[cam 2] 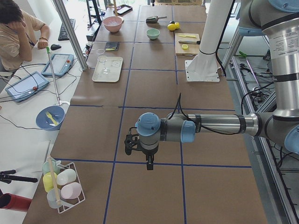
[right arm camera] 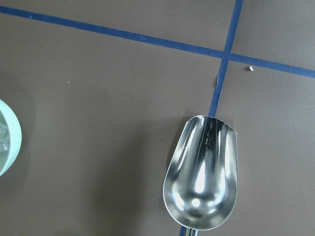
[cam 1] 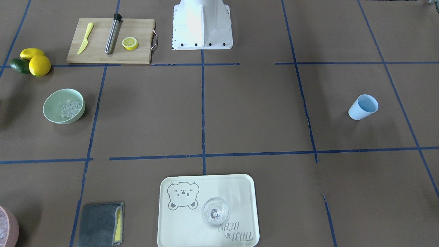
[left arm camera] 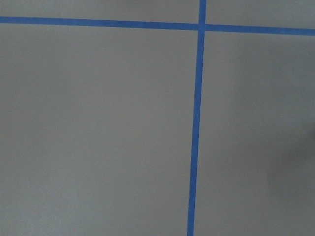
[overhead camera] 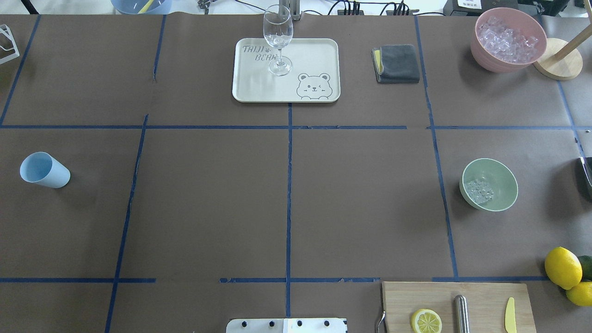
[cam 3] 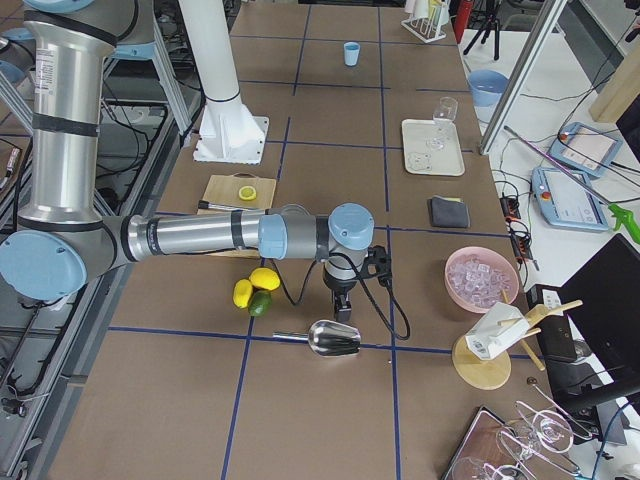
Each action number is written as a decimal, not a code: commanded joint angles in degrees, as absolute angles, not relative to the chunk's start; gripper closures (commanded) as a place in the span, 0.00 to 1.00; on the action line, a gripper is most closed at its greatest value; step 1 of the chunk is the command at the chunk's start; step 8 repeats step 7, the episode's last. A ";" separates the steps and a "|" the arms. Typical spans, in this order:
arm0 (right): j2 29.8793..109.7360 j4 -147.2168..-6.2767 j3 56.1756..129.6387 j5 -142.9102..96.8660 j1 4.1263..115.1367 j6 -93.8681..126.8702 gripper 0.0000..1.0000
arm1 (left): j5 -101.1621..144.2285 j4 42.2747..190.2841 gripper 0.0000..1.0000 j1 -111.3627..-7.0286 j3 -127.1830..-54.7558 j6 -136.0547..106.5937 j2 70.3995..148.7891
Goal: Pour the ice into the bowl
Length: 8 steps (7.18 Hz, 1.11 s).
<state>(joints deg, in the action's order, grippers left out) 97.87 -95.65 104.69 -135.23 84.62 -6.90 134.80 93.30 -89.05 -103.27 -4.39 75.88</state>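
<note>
Your right gripper (cam 3: pixel 343 300) hangs well above the empty metal scoop (cam 3: pixel 333 339) lying on the worktop (cam 3: pixel 300 410). You cannot tell how far it or the left gripper (cam 2: pixel 148 161) is open. The ice (overhead camera: pixel 479 191) lies inside the mint-green bowl (overhead camera: pixel 505 182).

Two bowls: green bowl (overhead camera: pixel 503 173) and pink bowl (overhead camera: pixel 490 64), each holding one heap of ice (overhead camera: pixel 479 190). On the board (overhead camera: pixel 481 296): one lemon half (overhead camera: pixel 426 321), one knife (overhead camera: pixel 509 321), one rod (overhead camera: pixel 460 314). Beside the board: two lemons (overhead camera: pixel 562 267), one green fruit (cam 1: pixel 19 65). One blue cup (overhead camera: pixel 45 170), several more cups in a rack, one glass (overhead camera: pixel 278 39), one tray (overhead camera: pixel 259 88), one cloth (overhead camera: pixel 397 64), one scoop (right arm camera: pixel 202 172).
</note>
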 commanded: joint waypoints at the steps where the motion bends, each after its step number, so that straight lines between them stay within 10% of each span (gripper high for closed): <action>1: 97.91 -95.71 104.33 -135.44 84.55 -6.86 0.00 | 134.83 102.24 0.00 -88.77 -101.79 -4.66 75.59; 8: 98.53 -95.28 102.31 -136.32 84.64 -6.59 0.00 | 134.82 103.89 0.00 -88.68 -99.06 -4.75 81.55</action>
